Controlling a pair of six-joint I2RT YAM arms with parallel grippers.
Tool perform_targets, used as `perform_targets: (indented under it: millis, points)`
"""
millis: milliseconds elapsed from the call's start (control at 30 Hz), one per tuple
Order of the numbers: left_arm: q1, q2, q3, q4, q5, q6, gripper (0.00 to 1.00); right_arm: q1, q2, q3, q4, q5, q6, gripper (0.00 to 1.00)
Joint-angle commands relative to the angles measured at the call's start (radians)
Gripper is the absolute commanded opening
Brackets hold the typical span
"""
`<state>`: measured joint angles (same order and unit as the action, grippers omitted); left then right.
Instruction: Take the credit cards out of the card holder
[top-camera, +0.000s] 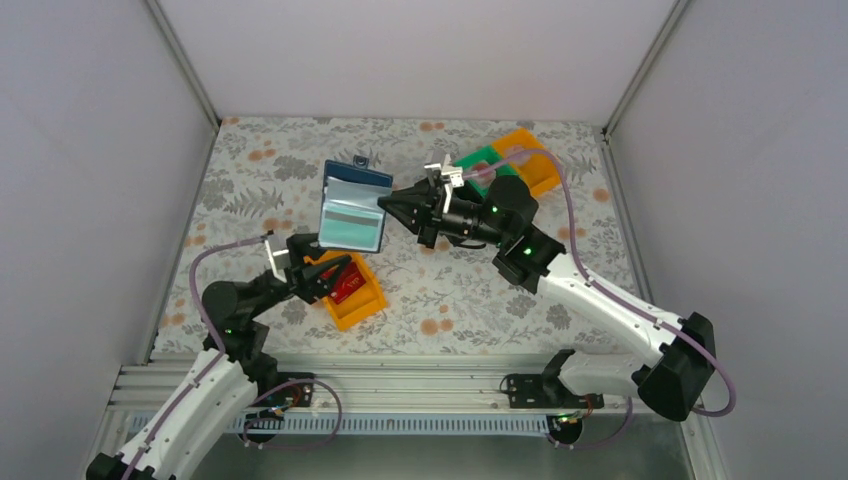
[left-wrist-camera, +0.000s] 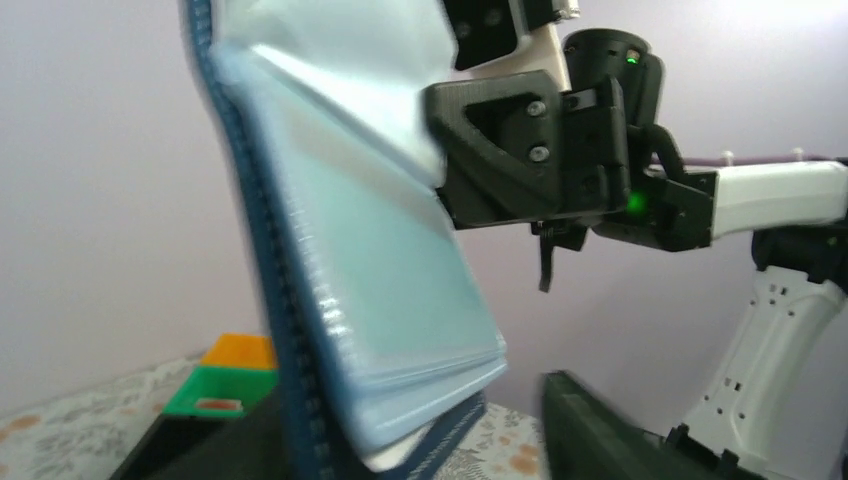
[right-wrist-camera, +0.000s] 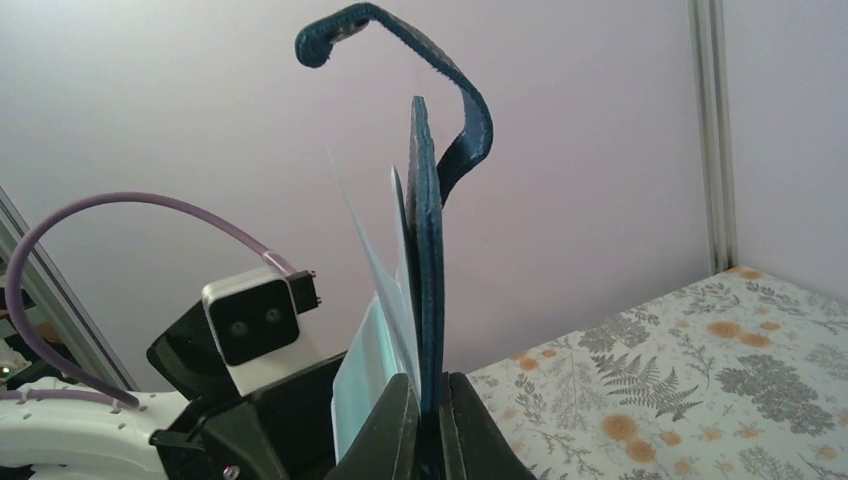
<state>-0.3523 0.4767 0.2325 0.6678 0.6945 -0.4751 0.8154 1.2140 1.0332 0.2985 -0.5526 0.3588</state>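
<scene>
View from above and both wrist views. My right gripper (top-camera: 388, 203) (right-wrist-camera: 428, 400) has its jaws pressed together on the edge of the navy cover of the card holder (top-camera: 352, 205) (left-wrist-camera: 380, 280) (right-wrist-camera: 428, 250), which it holds open and raised above the floral table (top-camera: 450, 290). The pale blue clear sleeves fan out toward my left arm. The snap tab (top-camera: 360, 160) (right-wrist-camera: 440, 90) curls over at the top.

My left gripper (top-camera: 340, 265) (left-wrist-camera: 400, 410) sits below the holder's lower edge with its jaws apart. In the left wrist view the bottom of the sleeves lies between the two dark fingers (left-wrist-camera: 600, 430), with a gap showing on one side. I cannot tell whether any sleeve contains a card.

One red credit card (top-camera: 350, 285) lies in the near orange bin (top-camera: 362, 305), directly under my left gripper. A green bin (top-camera: 480, 165) (left-wrist-camera: 215, 390) and a far orange bin (top-camera: 535, 165) (left-wrist-camera: 240, 350) stand side by side at the back of the table, behind my right arm.
</scene>
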Motion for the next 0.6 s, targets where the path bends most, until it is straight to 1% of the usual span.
perform_targets:
  millis: [0,33,67,100,133,233,267,333,467,533,567]
  points:
    - [-0.011,-0.018,0.028,0.076,0.072,0.066,0.35,0.014,-0.002,0.040,0.004,0.012,-0.047,0.04]
    - [-0.012,-0.021,0.028,0.077,0.072,0.069,0.24,0.014,0.001,0.042,-0.002,0.008,-0.050,0.04]
    - [-0.013,-0.023,0.028,0.076,0.074,0.074,0.15,0.014,0.004,0.044,-0.008,0.007,-0.055,0.04]
    - [-0.013,-0.025,0.029,0.075,0.077,0.080,0.07,0.014,0.007,0.048,-0.016,0.008,-0.057,0.04]
    - [-0.013,-0.027,0.030,0.071,0.082,0.087,0.03,0.014,0.010,0.053,-0.025,0.008,-0.061,0.04]
    - [-0.013,-0.033,0.032,0.043,0.082,0.099,0.02,0.014,0.021,0.071,-0.076,0.031,-0.083,0.04]
    - [-0.013,-0.034,0.035,0.026,0.072,0.100,0.02,0.014,0.028,0.078,-0.116,0.045,-0.091,0.04]
    - [-0.012,-0.039,0.041,-0.031,0.016,0.090,0.02,0.014,0.030,0.081,-0.162,0.078,-0.106,0.04]
    - [-0.006,-0.041,0.047,-0.204,-0.103,0.062,0.02,0.014,0.028,0.066,-0.224,0.108,-0.130,0.04]
    - [0.000,-0.044,0.042,-0.235,-0.157,0.049,0.02,0.013,0.027,0.060,-0.237,0.072,-0.145,0.04]
    - [0.004,-0.047,0.038,-0.219,-0.166,0.045,0.05,0.014,0.029,0.058,-0.236,0.028,-0.149,0.04]
